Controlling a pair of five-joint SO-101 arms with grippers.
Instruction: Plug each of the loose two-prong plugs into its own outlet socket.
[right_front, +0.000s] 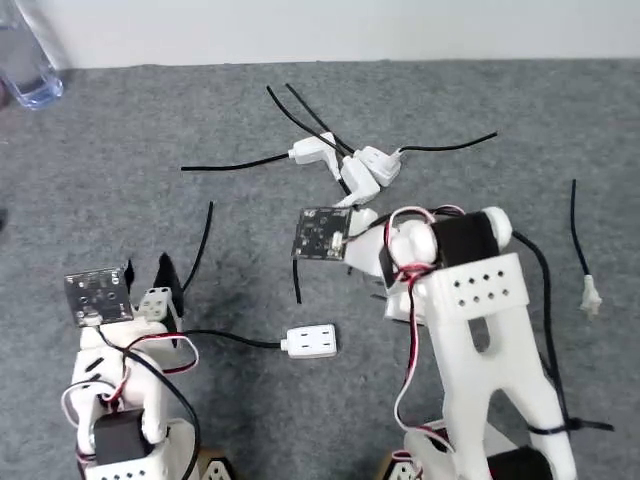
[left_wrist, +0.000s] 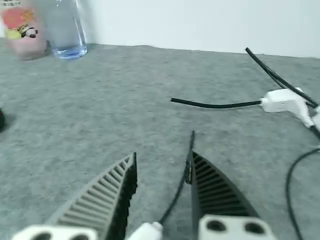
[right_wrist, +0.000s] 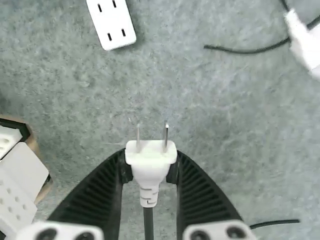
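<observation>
My right gripper (right_wrist: 150, 154) was closed on a white plug (right_wrist: 150, 162), jaws pressed against both flanks of its body. The two prongs (right_wrist: 165, 134) pointed straight out past the tips. The socket (right_wrist: 112, 22) lay flat on the grey mat (right_wrist: 240, 125), well apart from the prongs and off to one side of their line. My left gripper (left_wrist: 163, 157) stood part open with a black cord (left_wrist: 181, 186) lying loose between the jaws, and I could not confirm that it gripped anything.

Procedure, as judged:
- Tilt the plug prongs-down, since the slots faced up.
- Set the prongs square over one slot pair, not across two.
- Press along the prong axis only, because a side load would probably skid the socket, which looked light and unanchored.
- Steady the socket with the left gripper, which sat near the socket's cord (right_front: 230, 340).

Limits of view:
- The socket's far end was cut off at the frame edge in the right wrist view.
- From above, my right wrist and its camera board (right_front: 320, 232) covered the held plug.
- A white piece (left_wrist: 147, 231) at the base of the left jaws was cropped, and I could not tell whether it was a plug.
- The white cluster (right_front: 370, 165) among the far cords was too tangled to show what was mated.
- A loose plug (right_front: 590, 296) lay apart on my right side
</observation>
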